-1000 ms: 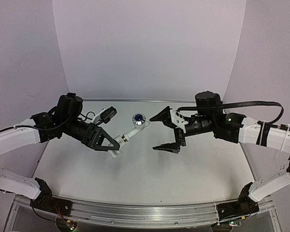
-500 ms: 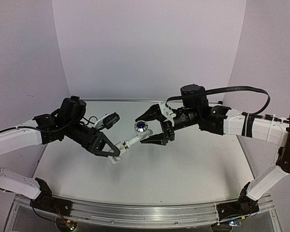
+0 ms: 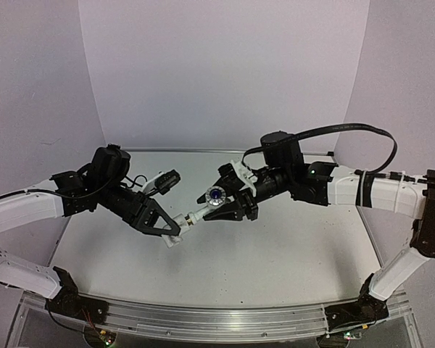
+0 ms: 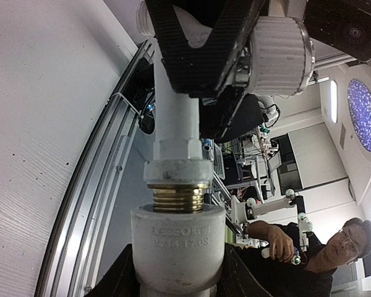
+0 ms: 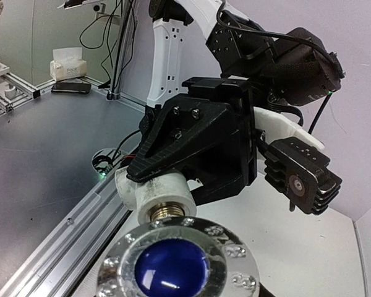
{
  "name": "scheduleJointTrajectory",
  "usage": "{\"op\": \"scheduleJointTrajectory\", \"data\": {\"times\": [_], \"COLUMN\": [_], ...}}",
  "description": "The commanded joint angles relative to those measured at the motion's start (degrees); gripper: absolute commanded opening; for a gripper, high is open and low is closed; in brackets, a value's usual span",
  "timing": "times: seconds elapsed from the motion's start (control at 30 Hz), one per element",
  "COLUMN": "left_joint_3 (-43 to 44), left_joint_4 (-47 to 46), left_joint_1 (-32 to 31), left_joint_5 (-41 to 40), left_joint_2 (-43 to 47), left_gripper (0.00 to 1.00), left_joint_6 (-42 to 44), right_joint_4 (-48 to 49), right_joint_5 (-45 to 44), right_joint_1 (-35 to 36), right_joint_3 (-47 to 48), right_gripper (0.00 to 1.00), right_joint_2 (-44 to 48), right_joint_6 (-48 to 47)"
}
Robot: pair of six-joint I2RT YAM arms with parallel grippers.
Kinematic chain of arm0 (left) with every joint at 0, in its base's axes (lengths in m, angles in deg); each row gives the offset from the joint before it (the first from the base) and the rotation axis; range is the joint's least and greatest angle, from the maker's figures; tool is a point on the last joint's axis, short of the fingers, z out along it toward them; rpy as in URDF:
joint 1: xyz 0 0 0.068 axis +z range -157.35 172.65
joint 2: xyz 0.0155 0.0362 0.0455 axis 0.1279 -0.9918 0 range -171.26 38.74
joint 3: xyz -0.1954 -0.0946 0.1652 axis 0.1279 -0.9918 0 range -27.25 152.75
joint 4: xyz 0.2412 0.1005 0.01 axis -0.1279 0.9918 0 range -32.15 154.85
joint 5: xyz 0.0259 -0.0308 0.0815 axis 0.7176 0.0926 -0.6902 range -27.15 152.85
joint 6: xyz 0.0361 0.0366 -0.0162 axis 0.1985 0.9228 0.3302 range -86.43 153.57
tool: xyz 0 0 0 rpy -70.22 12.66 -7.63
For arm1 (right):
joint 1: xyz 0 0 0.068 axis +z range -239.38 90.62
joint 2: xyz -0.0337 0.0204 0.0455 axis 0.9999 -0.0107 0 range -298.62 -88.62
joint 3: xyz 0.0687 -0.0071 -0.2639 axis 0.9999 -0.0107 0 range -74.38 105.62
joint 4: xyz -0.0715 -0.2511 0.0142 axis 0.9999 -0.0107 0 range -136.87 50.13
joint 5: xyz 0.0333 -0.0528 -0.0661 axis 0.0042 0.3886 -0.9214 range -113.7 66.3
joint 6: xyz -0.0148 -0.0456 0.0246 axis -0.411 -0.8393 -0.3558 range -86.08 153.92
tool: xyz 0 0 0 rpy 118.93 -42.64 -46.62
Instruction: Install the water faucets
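Observation:
The water faucets hang joined above the table's middle. My left gripper [image 3: 172,230] is shut on the white elbow fitting [image 3: 176,233]. The white tap [image 3: 199,212] runs up and to the right from it, ending in a round blue-centred knob [image 3: 215,194]. My right gripper [image 3: 219,197] is shut around the tap's head. In the left wrist view a brass thread [image 4: 178,198] sits partly inside the fitting [image 4: 178,247], and the right fingers [image 4: 198,37] clamp the tap body [image 4: 176,124]. The right wrist view is filled low down by the knob [image 5: 179,263], with the fitting [image 5: 164,192] behind it.
The white table [image 3: 275,268] lies below both arms, with an aluminium rail [image 3: 217,319] along its near edge. Lilac backdrop walls [image 3: 225,80] close the back and sides. A seated person [image 4: 334,247] shows beyond the table in the left wrist view.
My right arm has swung left to the tap and its jaws have closed from wide open onto the tap's head. The left arm has kept its hold, shifting only slightly.

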State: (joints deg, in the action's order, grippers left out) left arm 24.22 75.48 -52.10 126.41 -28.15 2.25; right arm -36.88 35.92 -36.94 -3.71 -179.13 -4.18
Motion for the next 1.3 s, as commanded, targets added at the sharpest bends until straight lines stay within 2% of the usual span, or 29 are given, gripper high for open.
{"op": "scheduleJointTrajectory", "data": {"times": [0.0,0.17,0.23,0.37,0.47,0.77,0.9,1.07,1.27], "left_joint_3": [1.7,3.34,5.32,10.37,13.79,22.56,24.67,23.27,16.78], "left_joint_4": [-2.39,-1.54,1.76,8.65,10.87,10.42,6.13,-7.21,-20.13], "left_joint_1": [-0.07,-0.07,-0.06,-0.06,-0.07,-0.16,-0.24,-1.17,-3.92], "left_joint_5": [1.89,0.23,-1.92,-10.5,-20.02,-44.53,-50.79,-53.2,-42.35], "left_joint_2": [0.01,-0.35,-0.81,-2.32,-3.38,-7.16,-8.79,-8.3,-6.51], "left_gripper": [0.0,0.0,0.0,0.0,0.0,0.0,0.0,0.0,0.0], "left_joint_6": [1.57,3.06,6.28,13.48,17.68,33.15,41.56,55.1,87.82], "right_joint_4": [1.32,1.32,1.33,1.39,1.51,5.75,7.68,9.87,10.64], "right_joint_5": [2.78,2.85,2.37,1.44,0.13,-11.16,-14.56,-18.15,-19.11], "right_joint_1": [0.24,0.29,0.26,0.26,0.24,0.22,0.24,0.29,0.23], "right_joint_3": [2.2,1.59,1.0,-0.56,-1.07,-5.06,-6.46,-8.24,-7.52], "right_gripper": [0.31,0.05,0.0,0.0,0.0,0.0,0.0,0.0,0.0], "right_joint_2": [-0.73,-0.43,0.09,1.96,2.93,6.73,9.23,12.6,12.97], "right_joint_6": [2.91,6.54,8.08,10.65,13.58,26.77,33.41,39.86,46.66]}}
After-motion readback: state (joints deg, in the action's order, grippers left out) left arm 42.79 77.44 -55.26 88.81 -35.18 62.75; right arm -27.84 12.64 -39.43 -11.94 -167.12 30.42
